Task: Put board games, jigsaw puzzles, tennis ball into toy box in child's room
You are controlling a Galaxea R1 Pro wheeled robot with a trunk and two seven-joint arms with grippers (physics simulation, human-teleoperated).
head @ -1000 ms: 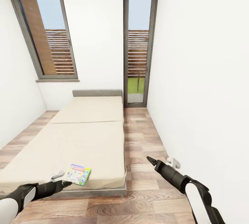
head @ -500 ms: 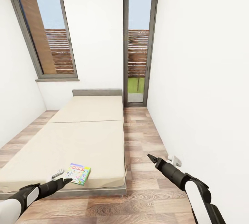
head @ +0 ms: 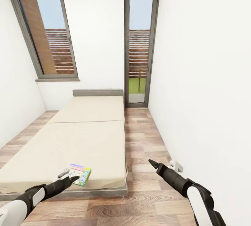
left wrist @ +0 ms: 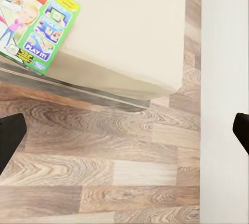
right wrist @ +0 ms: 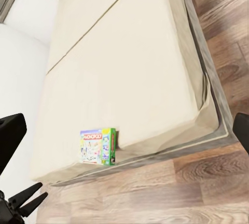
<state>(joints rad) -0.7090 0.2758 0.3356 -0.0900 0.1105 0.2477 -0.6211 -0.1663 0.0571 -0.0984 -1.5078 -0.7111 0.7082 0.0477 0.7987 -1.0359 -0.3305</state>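
One green-edged board game point(head: 79, 174) lies at the bed's point(head: 87, 138) foot edge, the left hand point(head: 74, 178) spread wide beside it, the right hand point(head: 150, 162) also wide.

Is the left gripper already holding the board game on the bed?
No. The left gripper is open beside the board game, which lies flat on the bed.

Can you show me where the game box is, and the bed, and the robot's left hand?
board game point(head: 79, 174): head view, middle of its cartoon cover.
bed point(head: 87, 145): head view, bare beige mattress.
left gripper point(head: 74, 178): head view, at the tips of its jaws, by the box's near edge.
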